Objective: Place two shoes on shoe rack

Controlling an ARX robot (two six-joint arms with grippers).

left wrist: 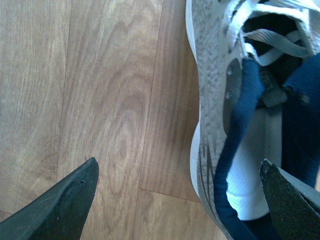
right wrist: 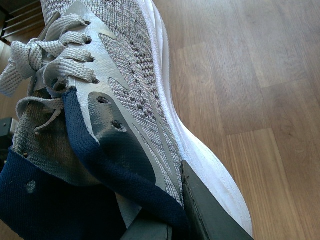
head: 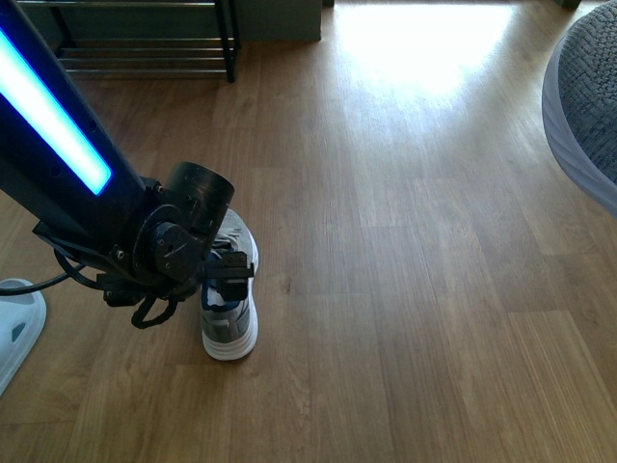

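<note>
Right above the floor sneaker [head: 229, 323], our left gripper [left wrist: 178, 165] hung with its jaws wide apart. One finger [left wrist: 60, 207] was over the bare wooden floor [head: 405, 289] beside the shoe and the other over its navy-lined opening, and we could not tell whether either touched. Left of that sneaker, at the edge of the front view, lay a white slide sandal [head: 14, 333]. Well to the right of the floor sneaker, off the ground, we had the held sneaker [right wrist: 135, 75] clamped at its collar in our right gripper [right wrist: 172, 220]. Far beyond the floor sneaker stood the shoe rack [head: 145, 48].
</note>
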